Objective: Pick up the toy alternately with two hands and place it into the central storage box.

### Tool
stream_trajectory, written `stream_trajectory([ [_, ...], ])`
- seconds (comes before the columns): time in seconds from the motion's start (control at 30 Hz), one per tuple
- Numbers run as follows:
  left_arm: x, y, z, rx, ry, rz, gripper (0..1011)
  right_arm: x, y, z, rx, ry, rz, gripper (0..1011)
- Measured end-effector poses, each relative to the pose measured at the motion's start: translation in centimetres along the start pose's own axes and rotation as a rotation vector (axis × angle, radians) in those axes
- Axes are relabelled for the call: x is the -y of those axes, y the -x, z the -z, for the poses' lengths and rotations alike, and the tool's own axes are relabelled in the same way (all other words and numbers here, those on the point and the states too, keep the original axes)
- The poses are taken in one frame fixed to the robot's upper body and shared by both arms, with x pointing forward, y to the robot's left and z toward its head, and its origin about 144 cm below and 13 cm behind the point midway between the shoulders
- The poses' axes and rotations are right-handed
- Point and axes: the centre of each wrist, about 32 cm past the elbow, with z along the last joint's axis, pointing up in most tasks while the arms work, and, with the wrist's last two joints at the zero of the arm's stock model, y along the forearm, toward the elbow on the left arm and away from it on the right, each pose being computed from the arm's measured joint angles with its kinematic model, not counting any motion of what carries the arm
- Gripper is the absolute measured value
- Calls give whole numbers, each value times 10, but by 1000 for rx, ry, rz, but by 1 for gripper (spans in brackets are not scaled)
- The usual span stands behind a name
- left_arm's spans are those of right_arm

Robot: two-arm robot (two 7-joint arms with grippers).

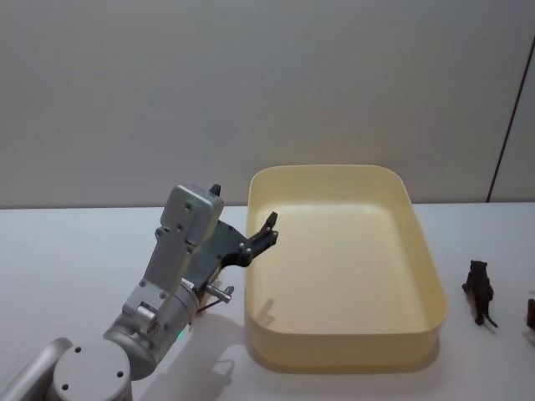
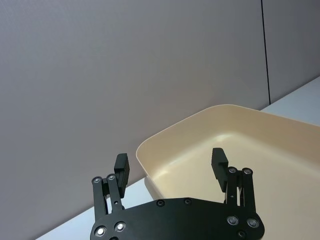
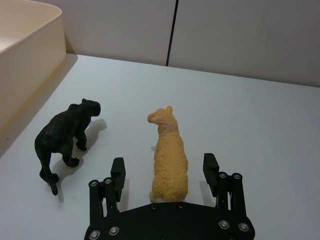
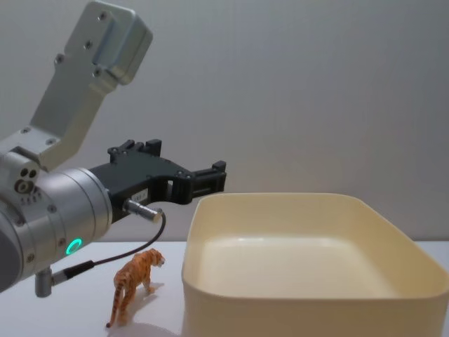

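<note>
My left gripper (image 1: 266, 232) hangs open with nothing in it, just above the left rim of the cream storage box (image 1: 343, 349). The left wrist view shows its fingers (image 2: 121, 167) spread, with the box's far corners (image 2: 175, 131) beyond them. In the chest view, this left gripper (image 4: 210, 179) points over the box wall (image 4: 309, 309). My right gripper (image 3: 164, 166) is open low over the table, one finger on each side of a tan woolly animal toy (image 3: 169, 150) without touching it. A black panther toy (image 3: 65, 135) stands beside that one.
An orange tiger toy (image 4: 137, 281) stands on the table below my left arm, left of the box. A dark animal figure (image 1: 479, 292) stands on the table right of the box. The box's side wall (image 3: 45, 35) rises near the panther.
</note>
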Motion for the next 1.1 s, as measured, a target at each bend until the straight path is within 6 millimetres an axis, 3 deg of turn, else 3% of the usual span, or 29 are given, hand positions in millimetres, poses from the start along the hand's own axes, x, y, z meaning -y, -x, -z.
stream_trajectory([
  [0.2, 0, 0, 0, 0, 0, 0, 1001, -8, 3, 3, 7, 13, -5, 856],
  [0.43, 0, 0, 0, 0, 0, 0, 1001, -13, 6, 4, 11, 22, -10, 607],
  [0.53, 0, 0, 0, 0, 0, 0, 1001, -14, 6, 5, 11, 23, -11, 567],
  [0.73, 0, 0, 0, 0, 0, 0, 1001, -15, 7, 6, 13, 26, -14, 343],
  [1.1, 0, 0, 0, 0, 0, 0, 1001, -10, 10, 0, 16, -42, -12, 302],
])
